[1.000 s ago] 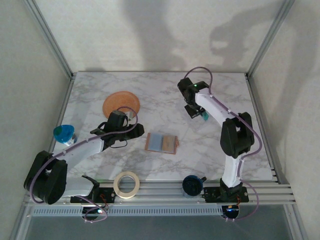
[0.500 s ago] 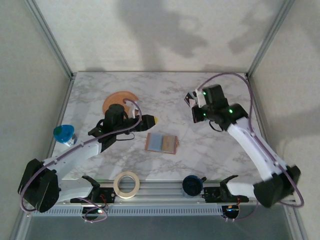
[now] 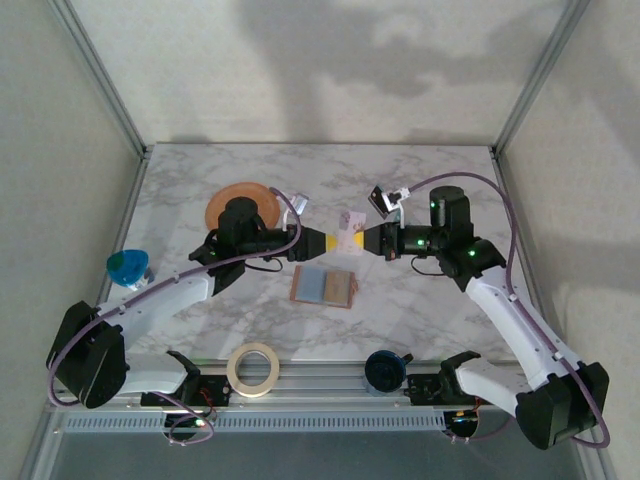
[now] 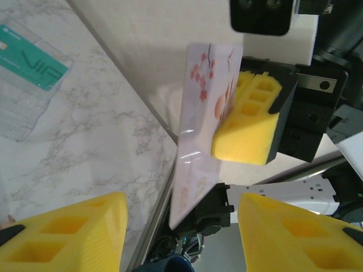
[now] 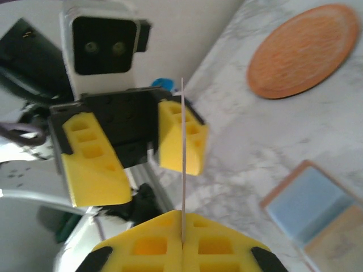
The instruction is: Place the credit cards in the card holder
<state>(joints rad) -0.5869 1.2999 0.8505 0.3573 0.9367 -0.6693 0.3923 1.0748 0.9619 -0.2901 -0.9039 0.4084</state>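
While the two grippers are facing each other in mid-air, the left gripper [image 3: 327, 241] is holding its yellow foam jaws spread. The whitish, blossom-printed plastic credit card [image 3: 349, 224] is hanging just to its right, its printed face visible from above, with its free end pointing toward that gap. The right gripper [image 3: 366, 240] is pinching the card's other end with its jaws pressed together. The open tan-pink leather card holder [image 3: 323, 286] is lying on the marble table [image 3: 450, 190], just nearer than the grippers.

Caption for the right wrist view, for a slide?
Right gripper holds a whitish card edge-on before the open left gripper.
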